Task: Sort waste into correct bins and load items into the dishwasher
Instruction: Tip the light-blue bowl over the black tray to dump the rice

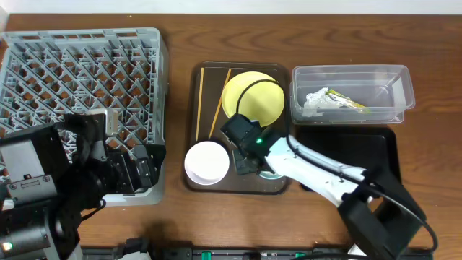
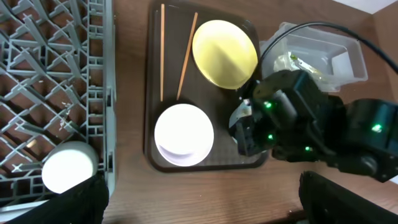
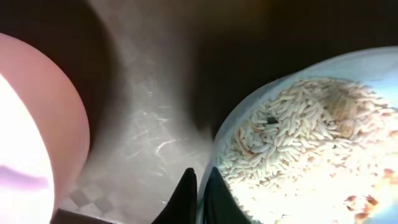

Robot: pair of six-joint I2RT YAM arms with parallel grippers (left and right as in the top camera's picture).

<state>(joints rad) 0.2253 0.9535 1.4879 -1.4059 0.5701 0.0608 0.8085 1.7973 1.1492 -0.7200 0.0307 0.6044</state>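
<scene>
Right gripper (image 3: pixel 199 186): fingers pinched on the rim of the light-blue bowl (image 3: pixel 373 62), one inside and one outside.
Light-blue bowl: mid-table, in the brown tray (image 1: pixel 209 94), on its near-right side; holds rice crumbs (image 3: pixel 298 143).
Left gripper (image 2: pixel 199 202): fingers spread wide, empty, by the dish rack (image 1: pixel 79 65) towards the near-left corner.
Clear tub (image 1: pixel 390 79): far right; holds tissue (image 1: pixel 314 101) and wrapper (image 1: pixel 350 103).
</scene>
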